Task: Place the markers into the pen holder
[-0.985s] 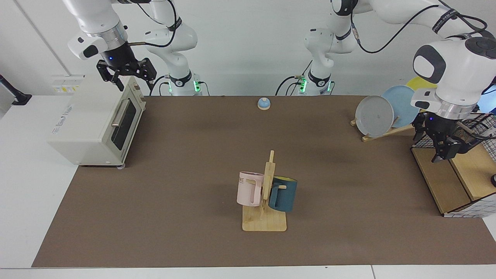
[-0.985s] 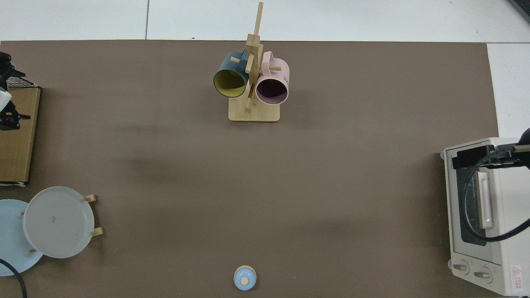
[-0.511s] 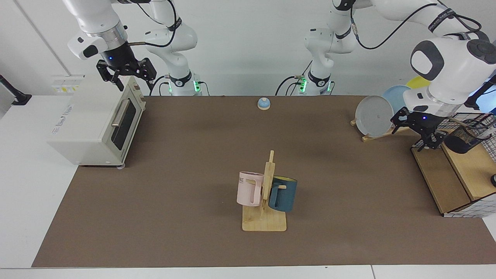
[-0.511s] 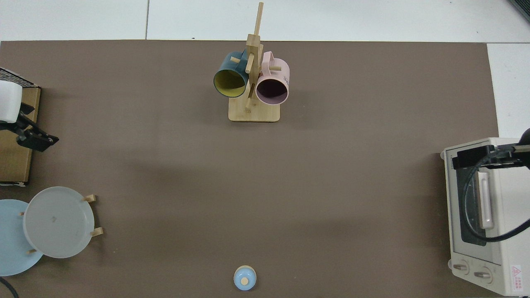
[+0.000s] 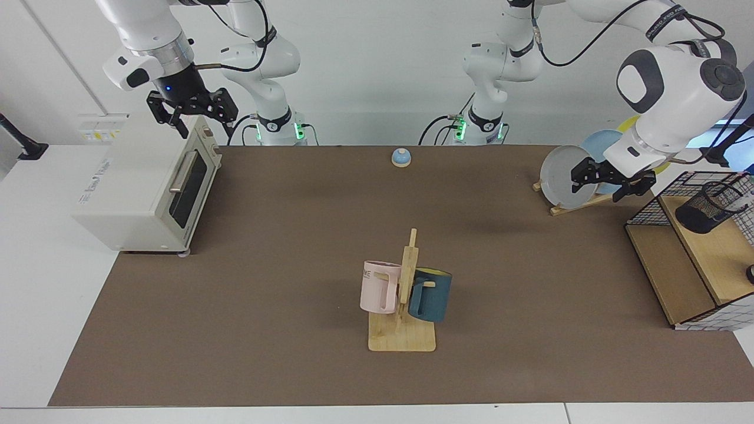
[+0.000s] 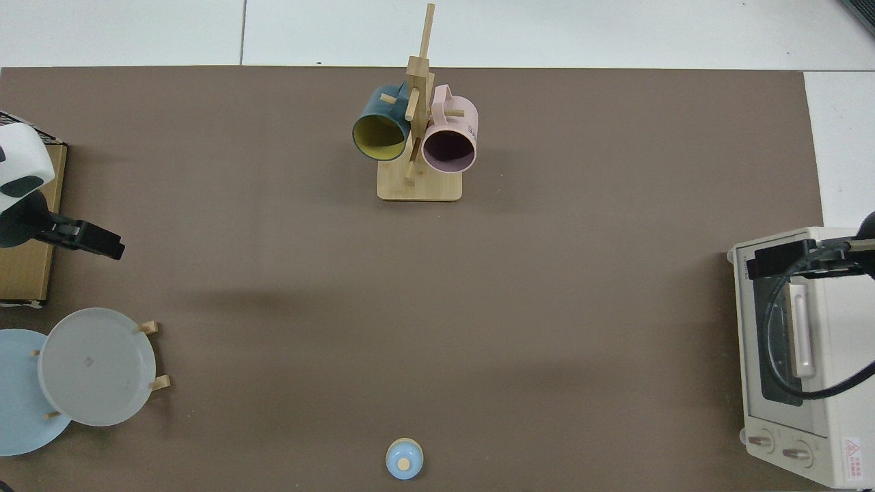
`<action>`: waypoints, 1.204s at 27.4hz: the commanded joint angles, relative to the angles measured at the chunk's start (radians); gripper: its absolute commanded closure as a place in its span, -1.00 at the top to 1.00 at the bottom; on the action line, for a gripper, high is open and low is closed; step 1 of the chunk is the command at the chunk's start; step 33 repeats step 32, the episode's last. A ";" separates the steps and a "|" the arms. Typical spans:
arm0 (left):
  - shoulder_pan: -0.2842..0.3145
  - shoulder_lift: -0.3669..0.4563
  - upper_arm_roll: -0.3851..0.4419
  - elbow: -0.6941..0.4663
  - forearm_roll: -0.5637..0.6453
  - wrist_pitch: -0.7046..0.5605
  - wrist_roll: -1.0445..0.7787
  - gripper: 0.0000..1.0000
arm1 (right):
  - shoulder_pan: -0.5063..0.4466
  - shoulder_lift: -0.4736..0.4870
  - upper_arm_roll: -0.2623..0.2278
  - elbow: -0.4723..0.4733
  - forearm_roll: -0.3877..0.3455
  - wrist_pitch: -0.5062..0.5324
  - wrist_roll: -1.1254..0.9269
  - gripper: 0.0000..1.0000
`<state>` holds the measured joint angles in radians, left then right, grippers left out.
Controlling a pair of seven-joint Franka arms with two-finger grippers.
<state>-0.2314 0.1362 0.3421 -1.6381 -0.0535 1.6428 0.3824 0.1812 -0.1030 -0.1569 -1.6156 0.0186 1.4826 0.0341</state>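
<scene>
Right now I have the left gripper [image 5: 610, 184] hanging in the air in front of the plates [image 5: 568, 175], fingers spread and holding nothing. My pen holder [image 5: 703, 208] stands apart from it on the wooden shelf [image 5: 716, 253]; I can't make out a marker anywhere. My right gripper [image 5: 189, 115] waits over the toaster oven [image 5: 141, 187], fingers apart.
</scene>
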 commanded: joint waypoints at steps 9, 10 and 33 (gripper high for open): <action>0.149 -0.147 -0.304 -0.054 0.073 -0.081 -0.369 1.00 | -0.006 -0.006 0.002 0.003 0.001 -0.018 -0.017 1.00; 0.150 -0.151 -0.302 -0.054 0.072 -0.083 -0.370 1.00 | -0.006 -0.006 0.002 0.003 0.001 -0.018 -0.017 1.00; 0.158 -0.141 -0.281 -0.029 0.052 -0.044 -0.369 1.00 | -0.009 -0.006 0.002 0.003 0.001 -0.018 -0.017 1.00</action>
